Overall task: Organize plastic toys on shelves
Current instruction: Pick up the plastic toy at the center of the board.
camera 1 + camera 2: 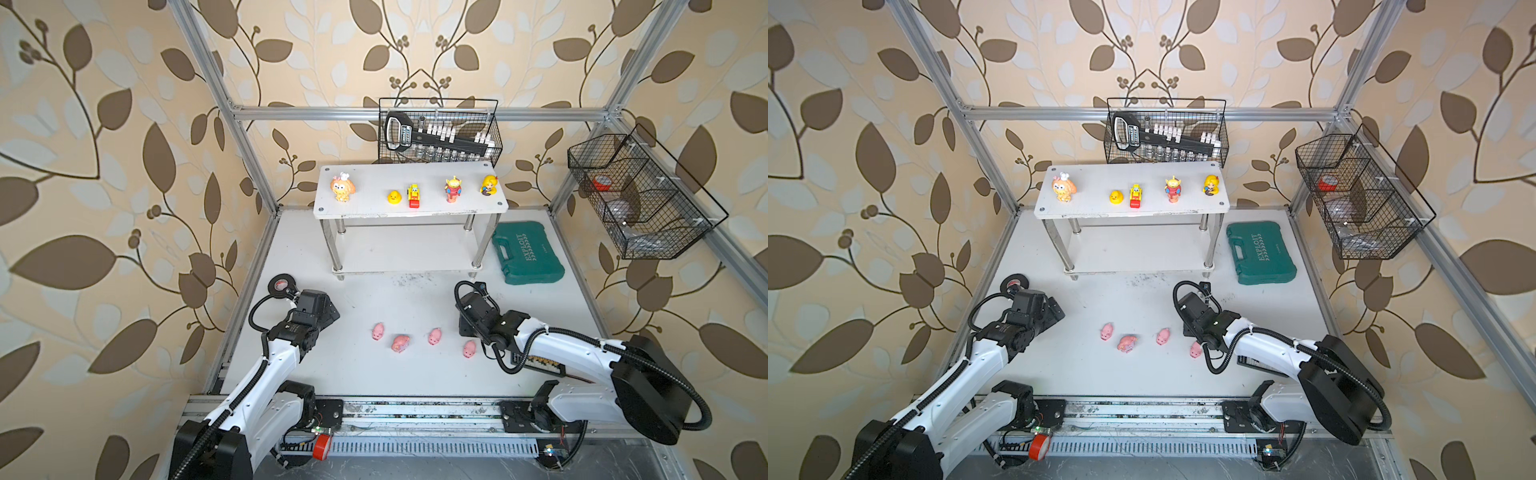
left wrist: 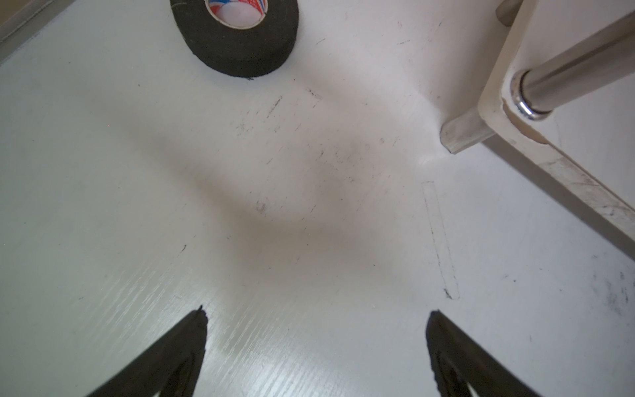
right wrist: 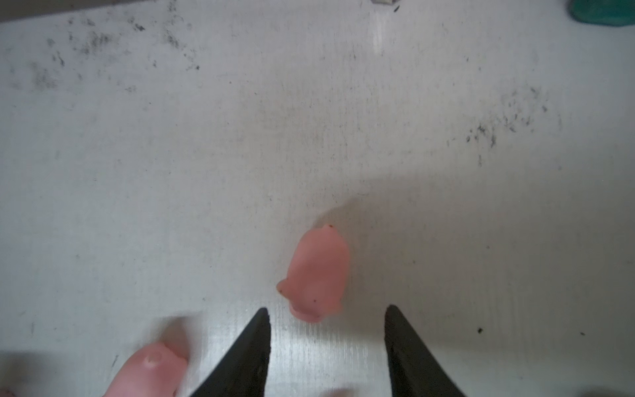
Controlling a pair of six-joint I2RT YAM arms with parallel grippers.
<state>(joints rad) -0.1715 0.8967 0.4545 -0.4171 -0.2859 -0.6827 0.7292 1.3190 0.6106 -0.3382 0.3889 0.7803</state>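
The white shelves (image 1: 374, 178) stand at the back, and the top board carries an orange animal (image 1: 343, 188), duck (image 1: 393, 197), vehicle (image 1: 413, 196), alien (image 1: 453, 189) and doll (image 1: 488, 185). Pink piglets (image 1: 401, 343) lie in a row on the table in both top views. My right gripper (image 3: 326, 307) hangs low over a further piglet (image 3: 318, 268). Its jaws stand apart either side of the snout, touching nothing. Another piglet (image 3: 151, 367) lies off to one side. My left gripper (image 2: 318, 311) is open and empty over bare table.
A black tape roll (image 2: 237, 44) lies near the left gripper, by the shelves' front leg (image 2: 567, 79). A green case (image 1: 525, 253) sits right of the shelves. Black wire baskets (image 1: 440, 133) (image 1: 636, 195) hang on the frame. A black abacus (image 1: 536, 361) shows under the right arm.
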